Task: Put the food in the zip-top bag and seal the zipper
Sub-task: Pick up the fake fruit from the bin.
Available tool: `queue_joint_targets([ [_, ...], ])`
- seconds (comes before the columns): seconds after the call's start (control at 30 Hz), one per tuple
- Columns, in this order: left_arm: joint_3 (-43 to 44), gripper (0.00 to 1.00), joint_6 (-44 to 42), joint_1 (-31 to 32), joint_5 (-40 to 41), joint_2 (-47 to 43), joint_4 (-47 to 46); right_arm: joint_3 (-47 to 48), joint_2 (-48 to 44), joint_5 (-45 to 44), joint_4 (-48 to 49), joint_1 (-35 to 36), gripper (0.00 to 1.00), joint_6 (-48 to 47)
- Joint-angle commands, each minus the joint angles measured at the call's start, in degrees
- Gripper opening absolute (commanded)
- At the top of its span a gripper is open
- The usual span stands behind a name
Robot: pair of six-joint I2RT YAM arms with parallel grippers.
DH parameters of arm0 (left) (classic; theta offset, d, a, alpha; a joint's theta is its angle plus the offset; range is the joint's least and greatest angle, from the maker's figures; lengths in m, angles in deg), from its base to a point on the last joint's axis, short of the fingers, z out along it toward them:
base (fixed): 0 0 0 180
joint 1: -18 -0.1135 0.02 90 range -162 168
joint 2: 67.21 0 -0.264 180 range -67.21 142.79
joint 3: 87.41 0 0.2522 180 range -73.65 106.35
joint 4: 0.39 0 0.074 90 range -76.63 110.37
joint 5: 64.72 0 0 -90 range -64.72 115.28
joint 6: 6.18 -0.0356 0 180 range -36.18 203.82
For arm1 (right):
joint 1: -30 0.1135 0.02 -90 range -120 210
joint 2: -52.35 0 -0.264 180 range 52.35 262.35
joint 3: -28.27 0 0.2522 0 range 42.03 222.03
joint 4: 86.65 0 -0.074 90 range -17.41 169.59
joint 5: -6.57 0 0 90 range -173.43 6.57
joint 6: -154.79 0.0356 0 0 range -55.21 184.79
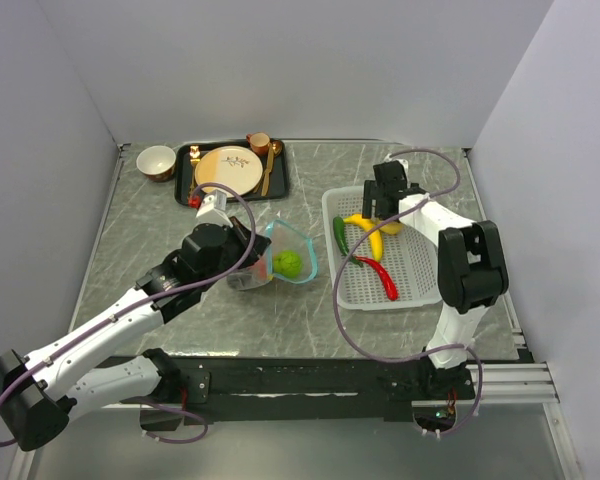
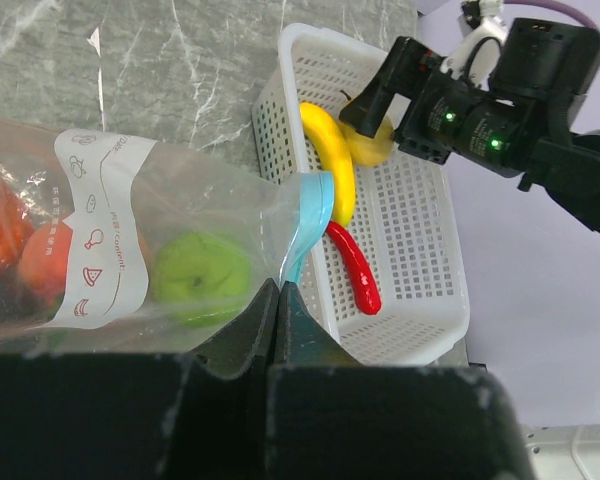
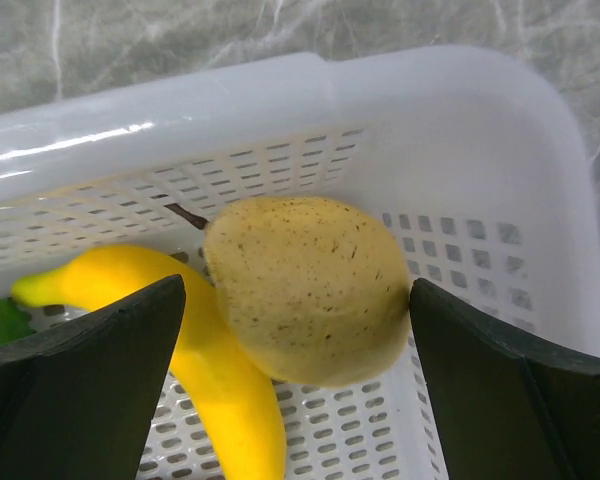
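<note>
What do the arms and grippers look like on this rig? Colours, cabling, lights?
Both are white shell links with black joint housings: left arm, right arm. A purple-grey cable loops loosely outside each. The grippers are matte black with wedge-shaped fingers: left gripper, right gripper. Two green LEDs sit on the right wrist.

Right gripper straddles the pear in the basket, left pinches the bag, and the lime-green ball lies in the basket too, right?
No. The lime-green ball is inside the zip-top bag, not the basket; the left wrist view shows it. The rest stands.

Speckled pale pear [image 3: 305, 295], white basket [image 3: 280, 90]
</note>
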Motion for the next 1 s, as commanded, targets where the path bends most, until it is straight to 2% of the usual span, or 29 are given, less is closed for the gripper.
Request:
queue_joint_targets([
  [0.0, 0.65, 0.01, -1.25, 0.11, 0.7, -0.58, -0.84, 0.93, 0.79, 2.0, 0.57, -0.45, 1.0, -0.48],
  [0.13, 0.65, 0.01, -1.25, 0.11, 0.7, -0.66, -0.66, -0.48, -0.09, 2.0, 0.05, -0.54, 0.96, 0.84],
  [0.2, 0.39, 0.01, -0.98, 0.11, 0.7, -0.84, -0.92, -1.1, -0.53, 2.44, -0.13, -0.54, 0.88, 1.19],
  [0.27, 0.3, 0.01, -0.89, 0.11, 0.35, -0.84, -1.1, -1.89, -1.85, 3.22, 0.31, -0.54, 0.73, 1.63],
  [0.4, 0.3, 0.01, -0.63, 0.11, 0.26, -0.84, -1.01, -2.86, -3.96, 4.37, -0.48, -0.45, 0.64, 2.6],
  [0.5, 0.21, 0.01, -0.63, 0.11, -0.01, -1.01, -1.19, -5.04, -7.9, 4.98, -0.3, -0.54, 0.54, 3.3],
  [0.53, 0.21, 0.01, -0.8, 0.11, -0.09, -1.01, -1.1, -5.58, -8.7, 5.42, -0.13, -0.54, 0.37, 3.48],
  [0.57, 0.21, 0.01, -0.72, 0.11, -0.18, -1.01, -1.01, -6.37, -9.58, 5.86, -0.3, -0.45, 0.3, 4.0],
  [0.6, 0.3, 0.01, -0.81, 0.11, -0.18, -1.01, -1.1, -6.72, -11.07, 6.65, -0.56, -0.53, 0.27, 4.88],
  [0.8, 0.47, 0.01, -0.89, 0.02, -0.62, -0.93, -0.84, -10.06, -18.88, 10.08, -1.36, -0.45, 0.27, 8.48],
  [0.97, 0.21, 0.01, -0.46, 0.11, -0.8, -0.66, -1.37, -13.13, -24.69, 17.09, -2.15, -0.45, 0.28, 10.68],
])
